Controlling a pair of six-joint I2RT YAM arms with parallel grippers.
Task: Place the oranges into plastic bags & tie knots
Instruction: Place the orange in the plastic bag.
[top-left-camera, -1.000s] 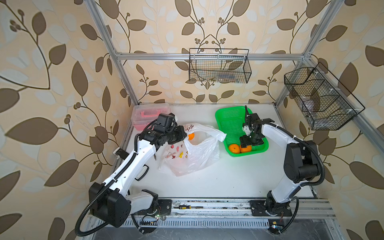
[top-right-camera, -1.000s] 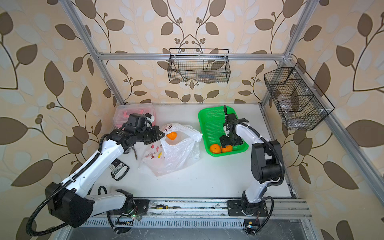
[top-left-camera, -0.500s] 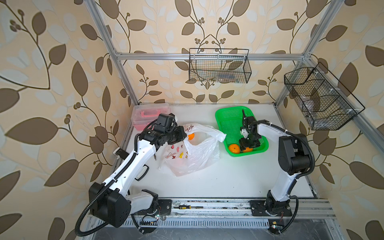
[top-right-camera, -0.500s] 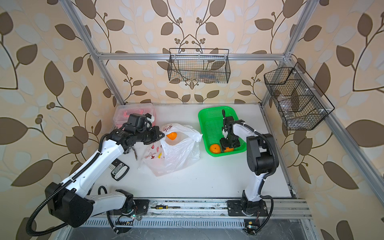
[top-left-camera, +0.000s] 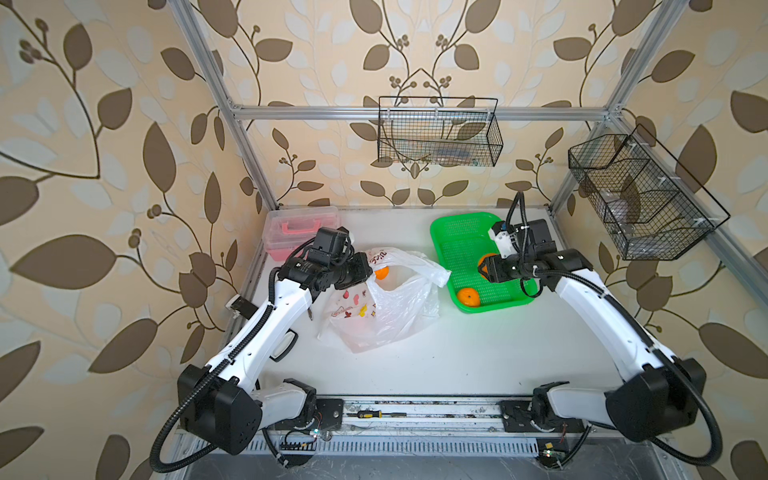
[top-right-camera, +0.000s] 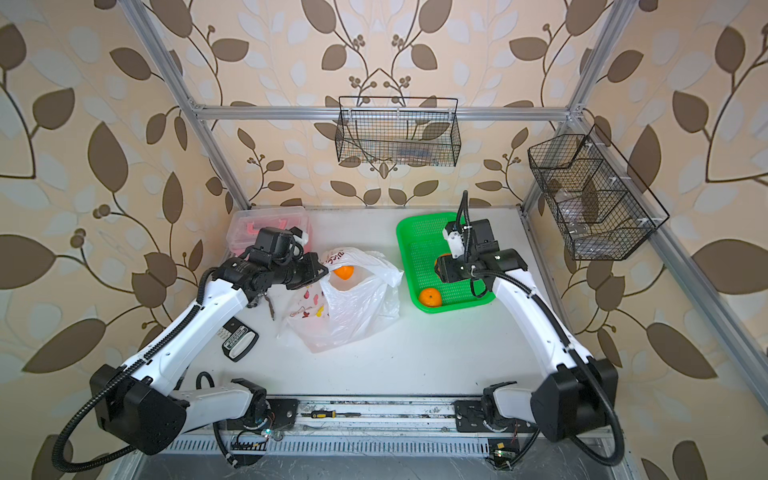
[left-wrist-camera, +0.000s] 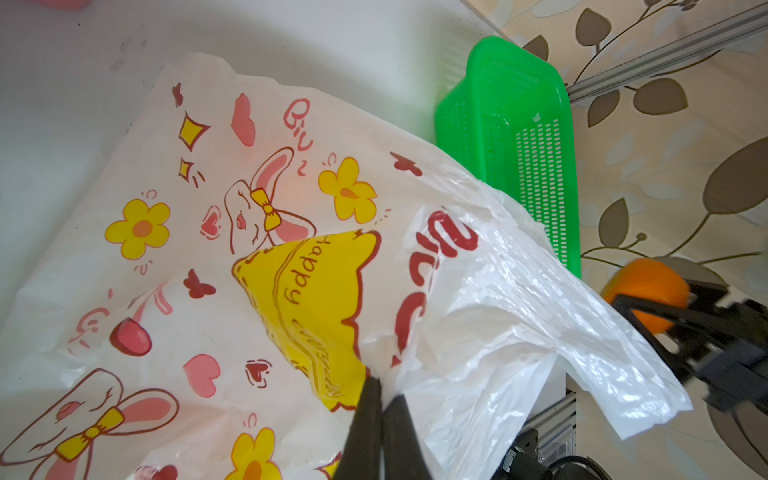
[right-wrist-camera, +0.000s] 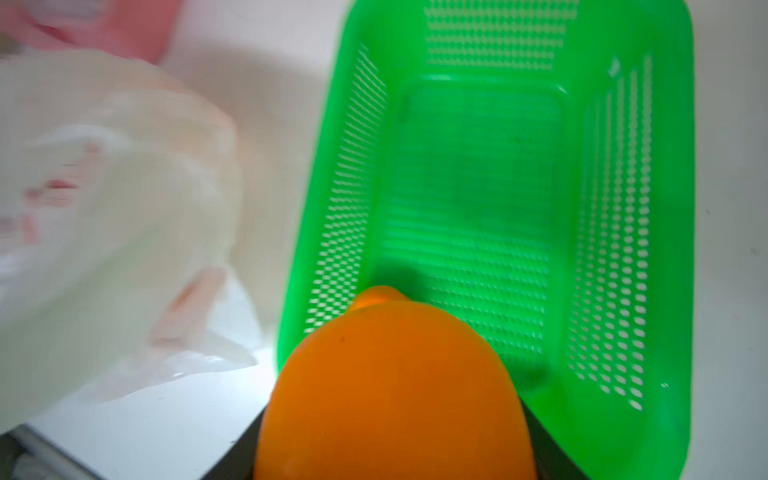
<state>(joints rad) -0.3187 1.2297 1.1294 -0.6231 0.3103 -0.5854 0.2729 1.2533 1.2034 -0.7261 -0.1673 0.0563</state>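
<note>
The plastic bag (top-left-camera: 386, 307) (top-right-camera: 353, 307), white with cartoon prints, lies on the table with its mouth held up. My left gripper (top-left-camera: 365, 270) (left-wrist-camera: 384, 395) is shut on its rim beside the yellow patch. One orange (top-left-camera: 381, 273) (top-right-camera: 344, 272) shows inside the bag's mouth. My right gripper (top-left-camera: 484, 268) (right-wrist-camera: 390, 415) is shut on an orange (right-wrist-camera: 390, 395) (left-wrist-camera: 646, 291), held above the near-left part of the green basket (top-left-camera: 457, 224) (right-wrist-camera: 623, 208). Another orange (top-left-camera: 468, 297) (top-right-camera: 430, 297) lies in the basket's near corner.
A pink lidded box (top-left-camera: 299, 226) stands at the back left behind my left arm. A black hand-held device (top-right-camera: 237, 343) lies on the table left of the bag. Black wire baskets (top-left-camera: 438, 133) (top-left-camera: 640, 199) hang on the back and right frame.
My right gripper has closed on one of the basket's two oranges and lifted it, turning toward the bag. The left gripper and the bag have stayed put.
</note>
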